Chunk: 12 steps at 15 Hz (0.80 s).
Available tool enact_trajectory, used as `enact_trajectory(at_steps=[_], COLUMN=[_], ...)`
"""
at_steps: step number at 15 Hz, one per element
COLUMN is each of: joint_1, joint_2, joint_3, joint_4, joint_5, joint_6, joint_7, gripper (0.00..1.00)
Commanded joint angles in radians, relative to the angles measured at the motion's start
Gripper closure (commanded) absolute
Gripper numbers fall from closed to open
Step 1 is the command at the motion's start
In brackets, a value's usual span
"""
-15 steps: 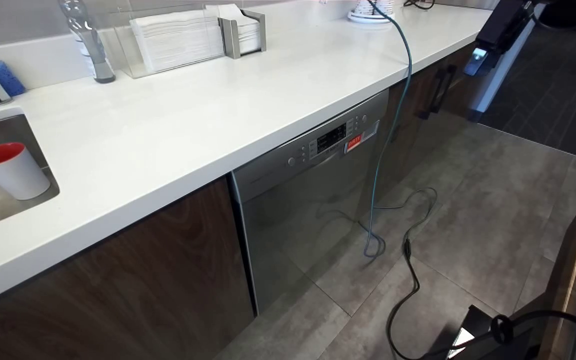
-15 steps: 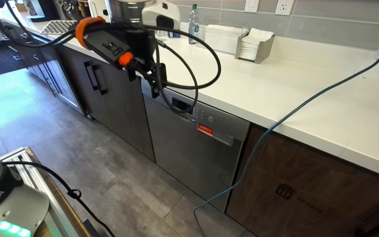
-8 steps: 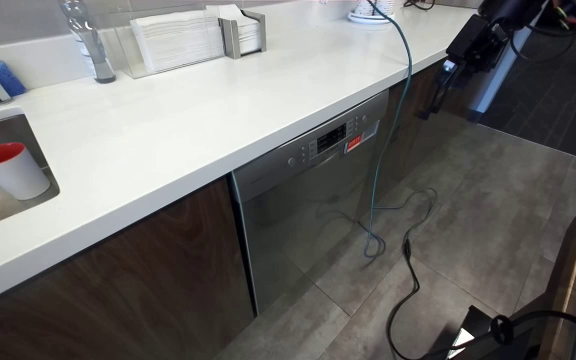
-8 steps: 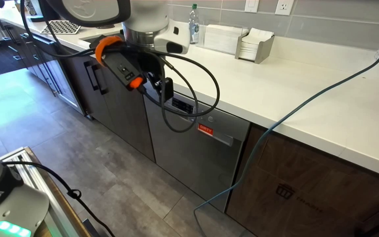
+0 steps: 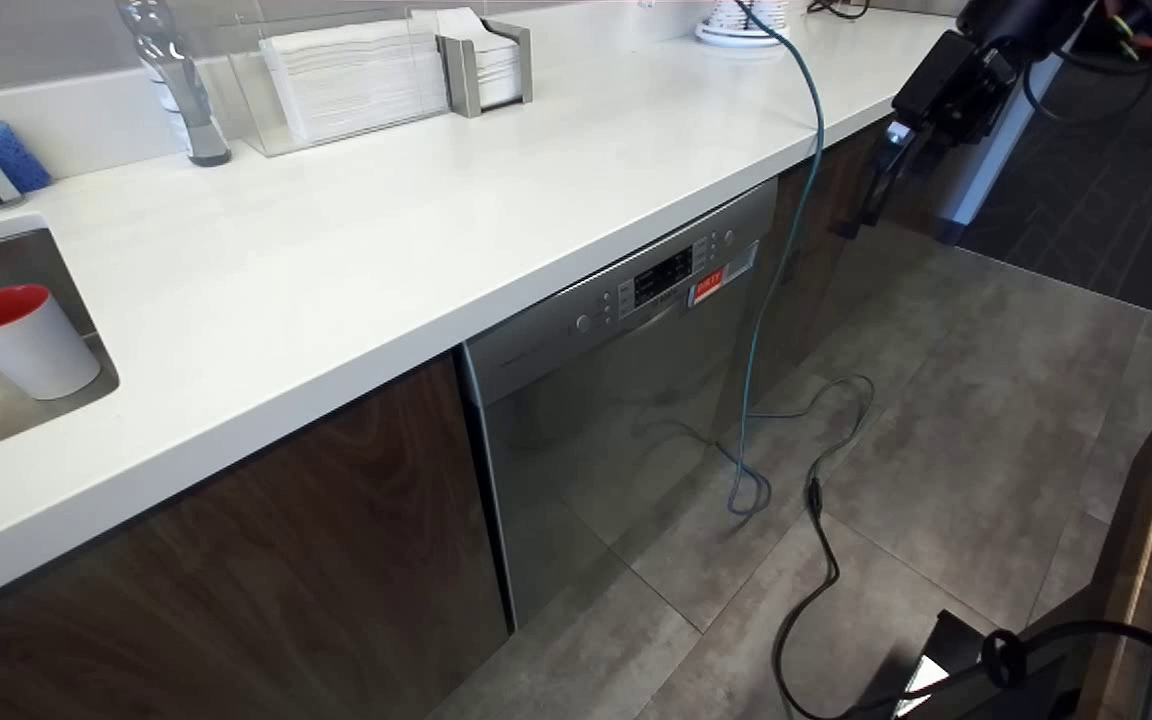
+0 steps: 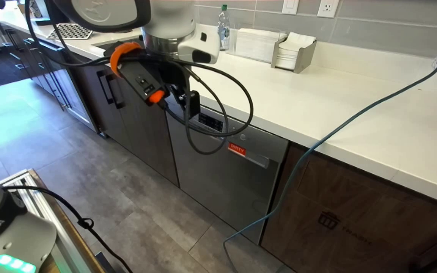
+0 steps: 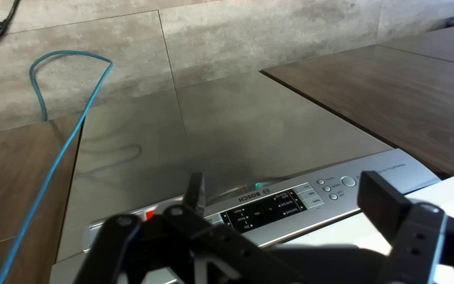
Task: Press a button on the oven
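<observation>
Stainless steel, built in: oven of the task, by its look likely a dishwasher, housed under the white bench. Control panel along its top, long axis following the bench edge; lies ahead of the hand, slanting across the gap between its fingers in the wrist view. Hand: spread wide, holding nothing; apart from the oven in an exterior view. Pressing likely calls for one finger forward.
</observation>
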Motion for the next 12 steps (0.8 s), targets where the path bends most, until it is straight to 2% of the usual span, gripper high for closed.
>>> enact_trajectory(at_steps=[1,4,5,9,12], joint_1=[0.012,0.030,0.057,0.106,0.116], joint_2=[0.062,0.113,0.134,0.218,0.277], joint_3=[-0.027,-0.043,-0.068,-0.114,-0.136], joint_4=[0.010,0.022,0.026,0.069,0.105], joint_5=[0.122,0.264,0.316,0.594,0.811], joint_6=[0.046,0.071,0.089,0.089,0.075], joint_7=[-0.048,-0.092,-0.111,-0.228,-0.354], gripper=[0.00,0.00,0.00,0.00,0.00])
